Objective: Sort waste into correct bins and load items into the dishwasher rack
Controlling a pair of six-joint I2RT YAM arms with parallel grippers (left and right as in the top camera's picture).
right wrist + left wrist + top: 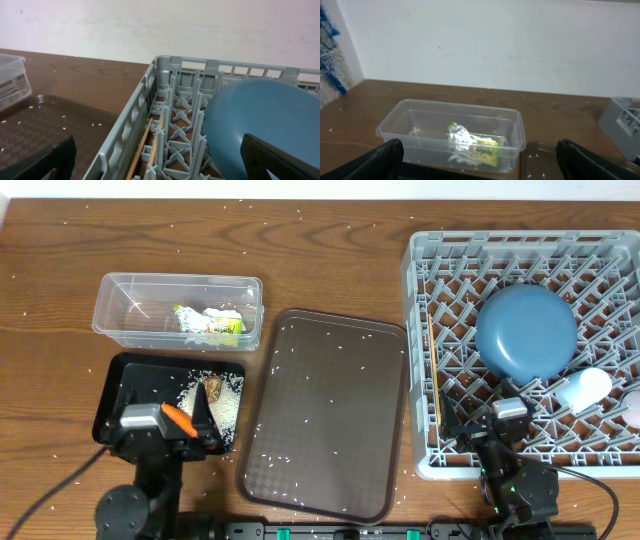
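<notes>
Carrot [178, 418] lies in the black tray [120, 375], just beneath the left gripper [480, 152], whose fingers are spread and empty. The right gripper [157, 150] is spread too, with the rack [125, 125] ahead. Sorting looks nearly done. Next is probably lifting clear to deal with the rice [228, 402] still strewn to its right.

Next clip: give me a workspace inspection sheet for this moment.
Surface: wooden table; rice grains strewn over it, most heaped in black tray.
Job's things: foil ball, yellow-green wrapper in clear tub; carrot, brown chunk in black tray; blue bowl, light blue cup, chopsticks in rack.
Clutter: dark brown serving tray, speckled with grains.
End effectors: left end effector and right end effector both open, empty.
Cables: black cable beside each arm base.
Surroundings: white wall.
</notes>
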